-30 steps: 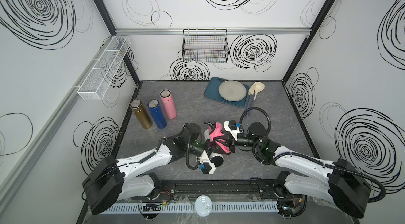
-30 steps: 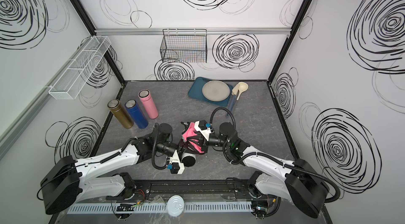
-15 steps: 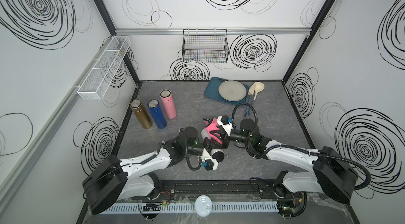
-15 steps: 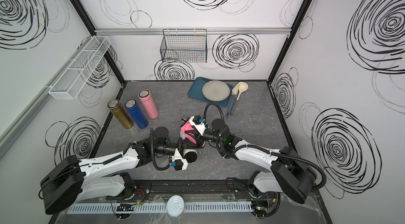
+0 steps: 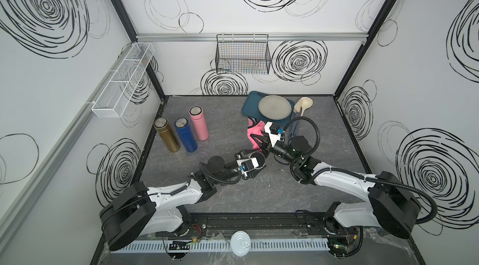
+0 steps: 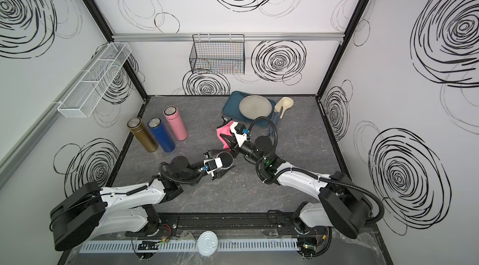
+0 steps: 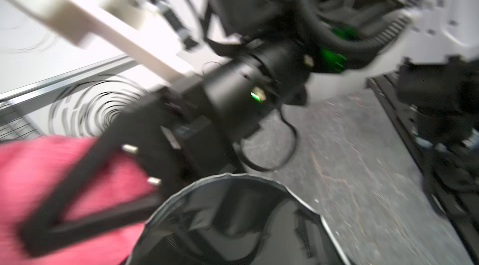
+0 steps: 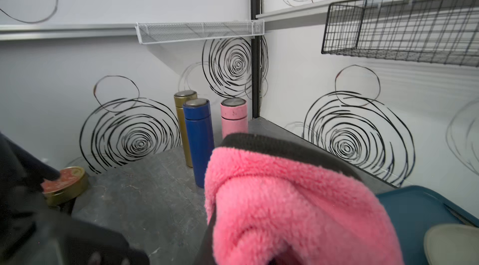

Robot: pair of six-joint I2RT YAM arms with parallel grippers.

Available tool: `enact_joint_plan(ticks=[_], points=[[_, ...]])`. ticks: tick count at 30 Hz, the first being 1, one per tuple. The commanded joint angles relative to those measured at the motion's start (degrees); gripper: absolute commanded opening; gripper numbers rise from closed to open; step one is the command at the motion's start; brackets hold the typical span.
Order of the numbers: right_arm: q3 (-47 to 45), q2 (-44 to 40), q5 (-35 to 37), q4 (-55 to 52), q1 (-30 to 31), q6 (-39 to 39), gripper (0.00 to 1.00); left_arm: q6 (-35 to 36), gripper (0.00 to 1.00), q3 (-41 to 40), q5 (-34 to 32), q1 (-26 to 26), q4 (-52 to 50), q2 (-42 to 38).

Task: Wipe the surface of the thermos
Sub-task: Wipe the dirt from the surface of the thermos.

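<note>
— Thermos (image 5: 260, 158) first: where is it, and what shape has it?

— It is a whitish cylinder with a thin metal rim and a glossy round end, and this end shows from above in both top views. It is near the middle of the worktop (image 5: 228, 126), a little toward the front edge. The left gripper (image 5: 247, 165) is clamped on its body. If it touches the worktop, I cannot tell.

— And the cloth?

— The cloth (image 8: 298, 211) is pink, thick and fluffy like fleece, with a dark ribbed edge. The right gripper (image 5: 255, 138) has its thin black fingers pressed together on it, and the cloth bulges in soft folds around them. It is just behind the thermos, on the side of the back edge. The left wrist view is blurred, so I cannot say if cloth and thermos touch.

— What else stands there?

— Three slim matte cylinders with grey metal caps stand upright, close together, near the left edge: a gold flask (image 5: 167, 136), a blue flask (image 5: 185, 138) and a pink flask (image 5: 199, 126). At the back edge, right of the middle, lies a teal tray (image 5: 250, 105) with rounded corners. It carries a flat grey plate (image 5: 274, 106), and a cream ladle (image 5: 305, 102) lies at its right rim. The worktop is dark grey with pale veins like stone.
</note>
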Motion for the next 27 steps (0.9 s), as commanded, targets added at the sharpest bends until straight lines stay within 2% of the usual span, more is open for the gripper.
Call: enact_joint_plan(ticks=[1, 3, 5, 10, 13, 18, 21, 27], points=[[-0.4, 2.2, 5.8, 6.6, 2.1, -1.7, 0.00, -18.7, 0.00, 4.9, -17.9, 0.9, 18.2, -0.8], [1.2, 3.2, 8.8, 7.0, 3.2, -2.8, 0.00, -22.5, 0.00, 6.5, -19.7, 0.9, 16.8, -0.3], [3.2, 5.1, 10.4, 6.8, 3.5, -3.7, 0.00, -26.1, 0.00, 10.2, -22.5, 0.8, 11.0, -0.2], [8.3, 10.8, 13.3, 7.9, 4.0, -5.8, 0.00, -39.6, 0.00, 23.4, -38.0, 0.5, -14.4, 0.6], [9.8, 13.5, 14.6, 9.4, 4.5, -8.1, 0.00, -45.6, 0.00, 28.5, -44.9, -0.1, -23.5, 1.3], [7.5, 16.7, 15.9, 15.5, 5.6, -8.4, 0.00, -49.0, 0.00, 29.9, -53.1, -0.9, -25.8, 2.1], [5.2, 17.1, 15.7, 19.1, 6.0, -7.8, 0.00, -54.0, 0.00, 30.3, -59.1, -0.5, -29.0, 1.9], [7.6, 15.7, 11.9, 16.7, 6.0, -10.3, 0.00, -57.9, 0.00, 34.6, -64.3, 0.9, -38.3, 3.8]])
